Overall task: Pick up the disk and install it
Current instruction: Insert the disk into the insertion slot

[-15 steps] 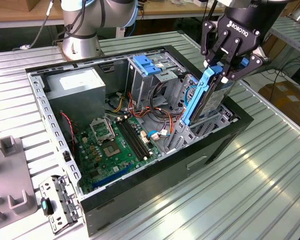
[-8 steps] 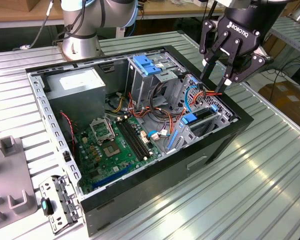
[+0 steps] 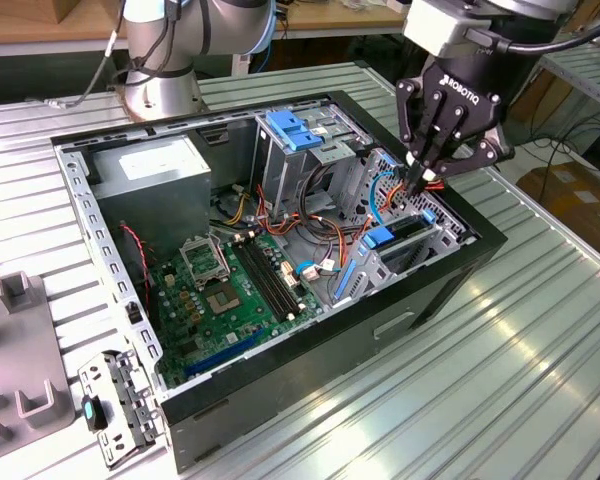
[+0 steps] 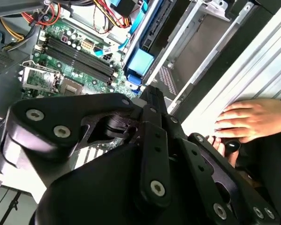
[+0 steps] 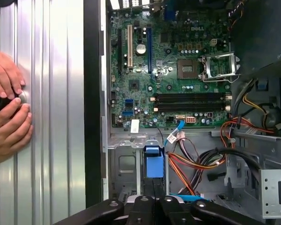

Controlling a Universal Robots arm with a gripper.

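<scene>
While the jaws were still closing, gripper (image 3: 417,186) hung inside the open computer case (image 3: 310,378), tips near the disk (image 3: 400,231), seated in the cage (image 3: 427,250) at the exterior view's right. Person's hands (image 5: 9,129) rested on tabletop (image 3: 525,385).

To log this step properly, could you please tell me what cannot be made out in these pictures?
1. Label of the disk: exterior view, hidden inside the drive cage.
2. Whether the gripper touches the disk: both wrist views, blocked by its own body.
3. What the person's hands cover: first wrist view, under them.
</scene>
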